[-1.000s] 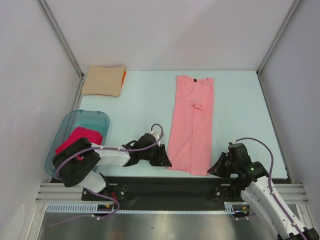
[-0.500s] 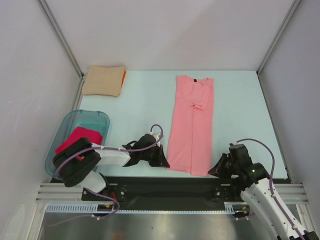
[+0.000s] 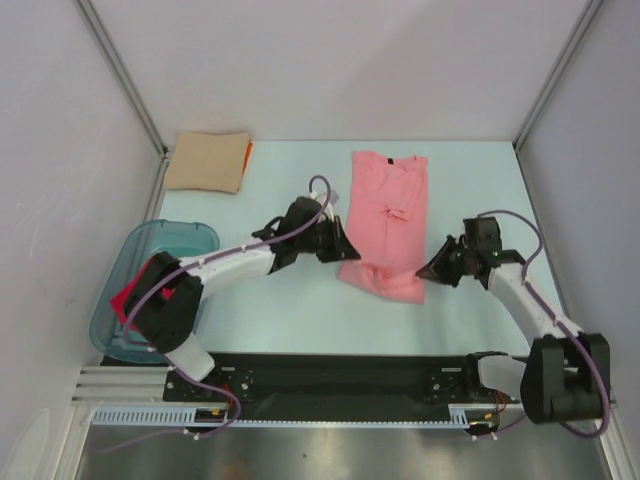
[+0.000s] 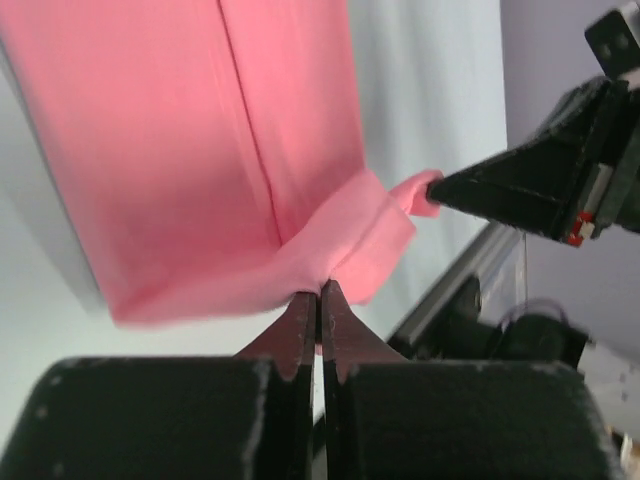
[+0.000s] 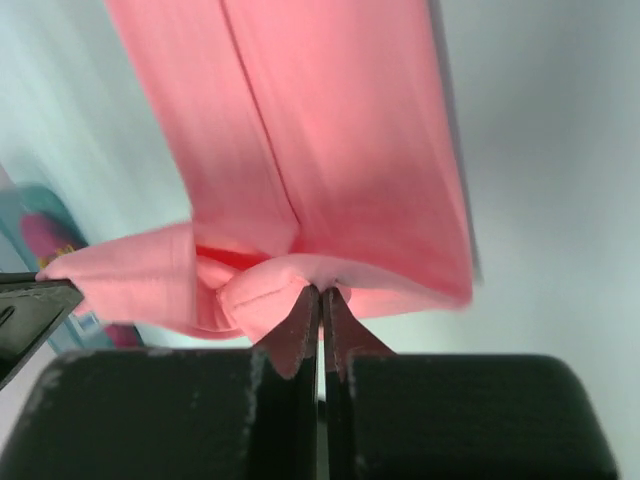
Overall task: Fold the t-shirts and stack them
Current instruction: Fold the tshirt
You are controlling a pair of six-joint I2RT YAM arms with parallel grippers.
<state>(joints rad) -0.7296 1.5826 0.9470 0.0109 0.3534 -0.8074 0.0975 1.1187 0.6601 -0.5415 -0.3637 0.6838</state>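
The salmon-pink t-shirt [image 3: 388, 215] lay lengthwise on the pale surface [image 3: 280, 190], its near hem raised and bunched. The left gripper [image 3: 345, 250] was pinched tight on that hem's left corner, and the right gripper [image 3: 425, 272] was clamped on its right corner. Well left of this shirt lay a folded tan t-shirt [image 3: 207, 161] with an orange edge [image 3: 248, 153] showing. The teal tub [image 3: 170, 228] was also to its left, holding a crimson-pink t-shirt [image 3: 122, 298].

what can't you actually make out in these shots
Crimson shirt: top view, mostly behind the left arm, inside the tub.
Orange shirt: top view, only an edge shows under the tan shirt.
Label on the salmon-pink shirt: too small to read in top view; wrist views cut it off.
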